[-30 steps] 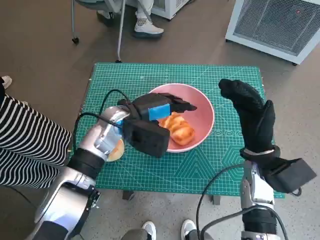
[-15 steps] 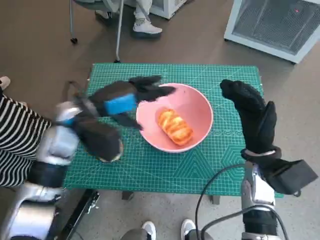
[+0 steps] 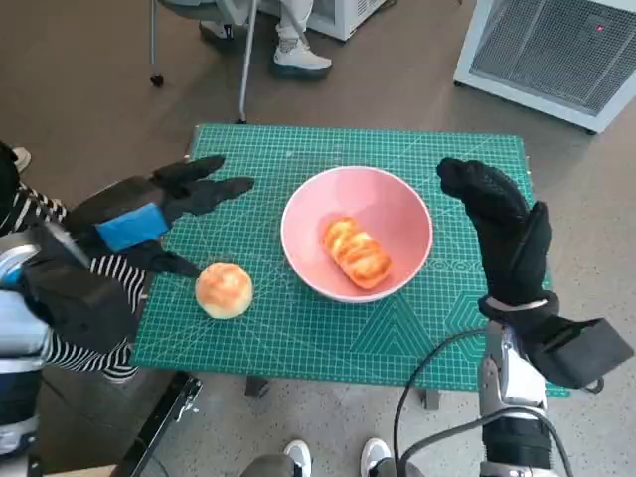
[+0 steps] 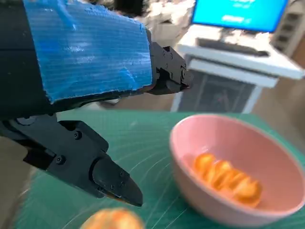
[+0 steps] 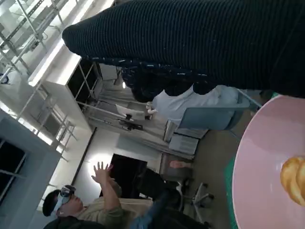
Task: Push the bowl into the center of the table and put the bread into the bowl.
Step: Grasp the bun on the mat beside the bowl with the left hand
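The bowl [image 3: 358,233] holds one bread [image 3: 356,252]; the empty, spread left hand [image 3: 149,214] should probably cup the lower-left bun [image 3: 224,290] gently.

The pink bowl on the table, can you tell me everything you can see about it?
The pink bowl is round, deep and plain, with a smooth matte surface that looks like plastic or glazed ceramic. It stands upright on the green cutting mat, roughly mid-table. Inside, toward its near side, lies a golden ridged bread roll. Neither hand touches it: the left hand hovers off to one side, the gloved right hand is raised beside the other. A second round bun lies on the mat outside the bowl.
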Tool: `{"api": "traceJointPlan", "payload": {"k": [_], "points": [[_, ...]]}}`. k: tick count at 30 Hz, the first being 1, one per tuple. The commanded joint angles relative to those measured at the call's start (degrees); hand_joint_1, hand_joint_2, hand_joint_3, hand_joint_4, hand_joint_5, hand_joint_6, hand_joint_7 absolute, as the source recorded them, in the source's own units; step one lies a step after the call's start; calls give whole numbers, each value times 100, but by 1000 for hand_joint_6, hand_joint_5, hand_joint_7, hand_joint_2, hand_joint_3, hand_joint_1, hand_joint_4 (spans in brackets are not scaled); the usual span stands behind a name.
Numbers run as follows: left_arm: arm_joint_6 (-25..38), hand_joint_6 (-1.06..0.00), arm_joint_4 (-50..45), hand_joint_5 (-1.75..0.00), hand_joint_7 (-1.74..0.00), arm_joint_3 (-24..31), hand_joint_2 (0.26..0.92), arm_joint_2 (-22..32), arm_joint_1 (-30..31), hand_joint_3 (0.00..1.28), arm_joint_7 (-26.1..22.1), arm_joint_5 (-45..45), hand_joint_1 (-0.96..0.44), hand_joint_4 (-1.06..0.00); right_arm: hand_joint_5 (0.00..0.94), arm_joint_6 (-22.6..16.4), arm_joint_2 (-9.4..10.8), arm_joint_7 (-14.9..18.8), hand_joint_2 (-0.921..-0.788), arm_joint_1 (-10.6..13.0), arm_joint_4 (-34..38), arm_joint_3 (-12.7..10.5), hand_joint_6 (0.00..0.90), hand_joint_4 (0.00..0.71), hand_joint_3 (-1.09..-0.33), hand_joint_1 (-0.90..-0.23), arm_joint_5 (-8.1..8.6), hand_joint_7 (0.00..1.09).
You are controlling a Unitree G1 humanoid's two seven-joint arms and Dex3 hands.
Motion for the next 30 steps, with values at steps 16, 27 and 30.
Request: {"api": "traceJointPlan", "payload": {"k": [16, 27, 30], "points": [[429, -310, -172, -5, -28, -314, 721, -142, 779, 0, 77, 361, -346, -117, 1, 46, -30, 182, -921, -120, 301, -7, -1, 225, -769, -808, 64, 583], [366, -305, 785, -3, -15, -871, 710, -539, 365, 0, 560, 1022, -307, -126, 0, 90, -74, 250, -921, -108, 267, -40, -1, 224, -771, -803, 73, 585], [316, -304, 1302, -2, -12, -1022, 709, -706, 169, 0, 683, 1129, -287, -126, 1, 111, -87, 250, -921, -73, 216, -46, -1, 224, -771, -802, 71, 586]]}}
